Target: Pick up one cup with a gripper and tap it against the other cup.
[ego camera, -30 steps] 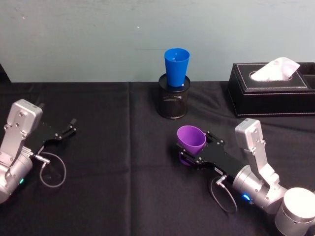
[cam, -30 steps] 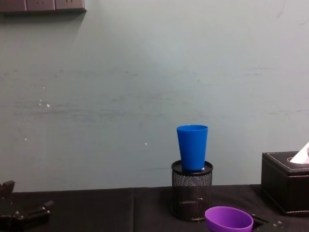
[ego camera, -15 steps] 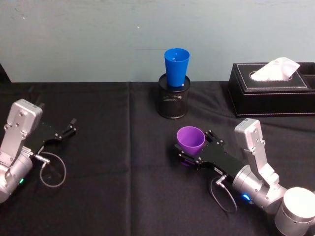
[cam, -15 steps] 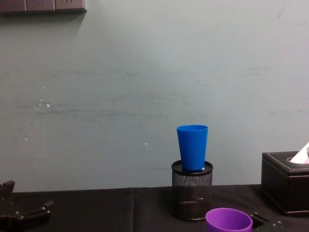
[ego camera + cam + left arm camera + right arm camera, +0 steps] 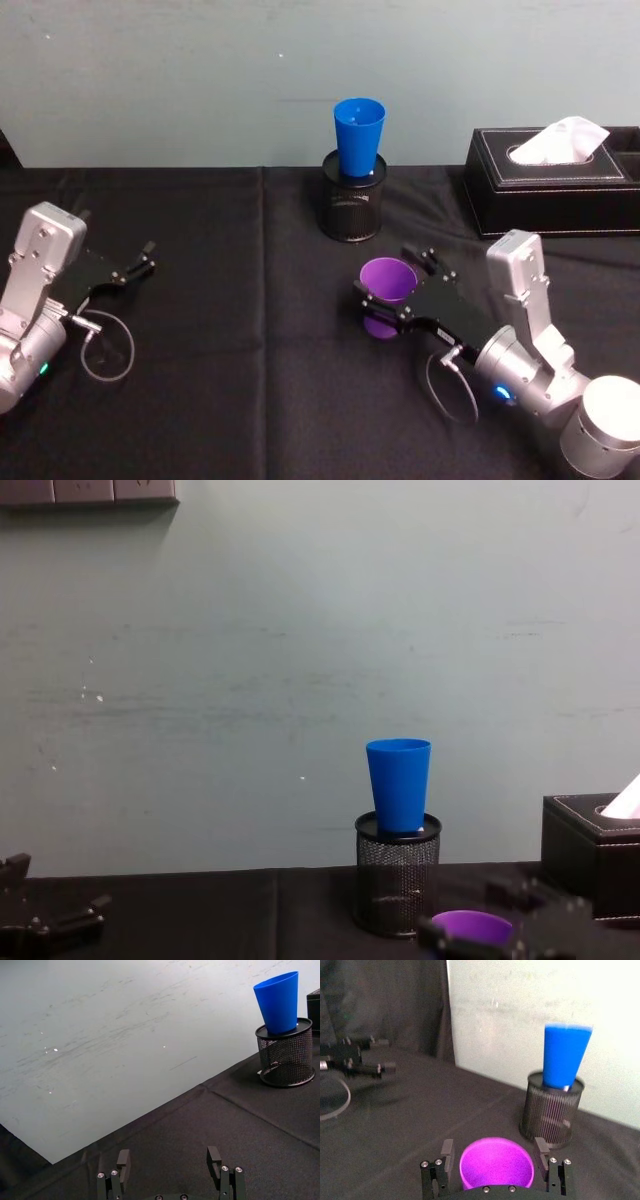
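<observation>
Sitting upright between the open fingers of the right gripper (image 5: 392,296), the purple cup (image 5: 387,283) was still on the table near the blue cup (image 5: 359,135) in the mesh holder (image 5: 351,209), the tap pending, while the left gripper (image 5: 128,268) lay open, parked.

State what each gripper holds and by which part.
The right gripper is open and holds nothing; the purple cup stands on the table between its fingers, mouth up. The left gripper is open and holds nothing.
</observation>
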Controlling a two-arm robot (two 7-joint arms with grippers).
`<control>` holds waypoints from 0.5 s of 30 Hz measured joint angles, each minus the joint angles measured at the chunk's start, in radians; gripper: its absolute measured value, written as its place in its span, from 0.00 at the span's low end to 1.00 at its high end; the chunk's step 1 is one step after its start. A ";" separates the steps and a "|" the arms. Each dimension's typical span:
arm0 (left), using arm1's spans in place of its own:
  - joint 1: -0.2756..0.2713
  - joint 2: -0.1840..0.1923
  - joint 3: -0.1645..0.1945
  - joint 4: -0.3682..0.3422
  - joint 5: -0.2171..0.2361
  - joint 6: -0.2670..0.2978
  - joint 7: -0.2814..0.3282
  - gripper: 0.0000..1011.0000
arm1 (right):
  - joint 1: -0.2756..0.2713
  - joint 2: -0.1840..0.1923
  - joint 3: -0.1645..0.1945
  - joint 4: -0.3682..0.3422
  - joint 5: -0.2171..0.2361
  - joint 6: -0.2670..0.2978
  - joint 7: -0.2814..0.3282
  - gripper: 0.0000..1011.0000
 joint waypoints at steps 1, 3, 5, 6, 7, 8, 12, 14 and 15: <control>0.000 0.000 0.000 0.000 0.000 0.000 0.000 0.99 | -0.003 0.000 0.004 -0.010 0.003 -0.001 -0.002 0.99; 0.000 0.000 0.000 0.000 0.000 0.000 0.000 0.99 | -0.014 0.001 0.017 -0.041 0.012 -0.005 -0.010 0.99; 0.000 0.000 0.000 0.000 0.000 0.000 0.000 0.99 | -0.027 -0.001 0.031 -0.070 0.020 -0.011 -0.026 0.99; 0.000 0.000 0.000 0.000 0.000 0.000 0.000 0.99 | -0.027 -0.001 0.031 -0.070 0.020 -0.011 -0.026 0.99; 0.000 0.000 0.000 0.000 0.000 0.000 0.000 0.99 | -0.037 -0.005 0.045 -0.087 0.021 -0.017 -0.048 0.99; 0.000 0.000 0.000 0.000 0.000 0.000 0.000 0.99 | -0.044 -0.009 0.053 -0.095 0.019 -0.021 -0.063 0.99; 0.000 0.000 0.000 0.000 0.000 0.000 0.000 0.99 | -0.075 -0.040 0.098 -0.118 -0.012 -0.023 -0.172 0.99; 0.000 0.000 0.000 0.000 0.000 0.000 0.000 0.99 | -0.094 -0.066 0.131 -0.121 -0.043 -0.002 -0.261 0.99; 0.000 0.000 0.000 0.000 0.000 0.000 0.000 0.99 | -0.104 -0.082 0.150 -0.121 -0.066 0.016 -0.322 0.99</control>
